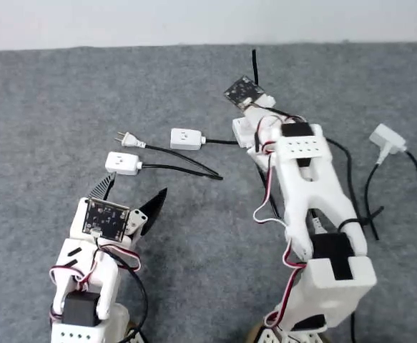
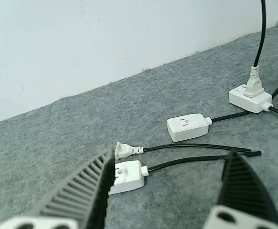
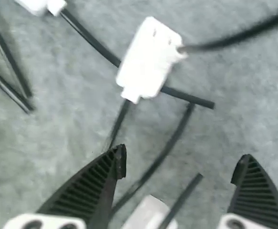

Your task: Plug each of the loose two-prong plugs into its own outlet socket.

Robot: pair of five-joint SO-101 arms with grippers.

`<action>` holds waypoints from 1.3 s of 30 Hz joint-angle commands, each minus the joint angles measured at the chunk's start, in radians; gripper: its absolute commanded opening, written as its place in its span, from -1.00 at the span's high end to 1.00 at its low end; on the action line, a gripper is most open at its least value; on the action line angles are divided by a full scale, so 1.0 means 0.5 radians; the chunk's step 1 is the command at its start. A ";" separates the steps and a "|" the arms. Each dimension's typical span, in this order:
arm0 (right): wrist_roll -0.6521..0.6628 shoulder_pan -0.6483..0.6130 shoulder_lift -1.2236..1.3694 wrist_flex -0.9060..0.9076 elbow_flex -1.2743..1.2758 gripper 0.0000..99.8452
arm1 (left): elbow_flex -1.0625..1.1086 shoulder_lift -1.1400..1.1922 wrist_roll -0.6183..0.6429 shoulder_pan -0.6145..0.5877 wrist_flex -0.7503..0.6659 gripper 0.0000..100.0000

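- Left claw (image 2: 169, 152) is gaping empty; two-prong plug (image 2: 124, 150) is lying just ahead.
- Plug is probably handling light, rigid, slick; gripping its moulded body is suiting best.

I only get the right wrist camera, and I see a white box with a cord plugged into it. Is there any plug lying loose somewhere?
Observer: Yes. A loose plug lies just ahead of the left gripper, with its two prongs bare.
Operator: Is that gripper holding anything?
Observer: No. The left gripper is open and empty, and it is not touching the plug.
Operator: Where can the plug go?
Observer: A near socket lies close beside the plug and has nothing in it. A far socket, also with nothing in it, lies farther from that gripper.
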 commanded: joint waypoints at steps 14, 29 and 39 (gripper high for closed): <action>-0.117 -0.133 0.434 -0.299 -0.405 0.31 | -0.020 0.006 0.009 0.012 -0.061 0.30; -0.267 -0.180 0.631 0.051 -0.853 0.31 | -0.020 0.006 0.009 0.012 -0.061 0.30; -0.163 -0.170 0.713 -0.029 -0.850 0.31 | -0.020 0.006 0.009 0.012 -0.061 0.30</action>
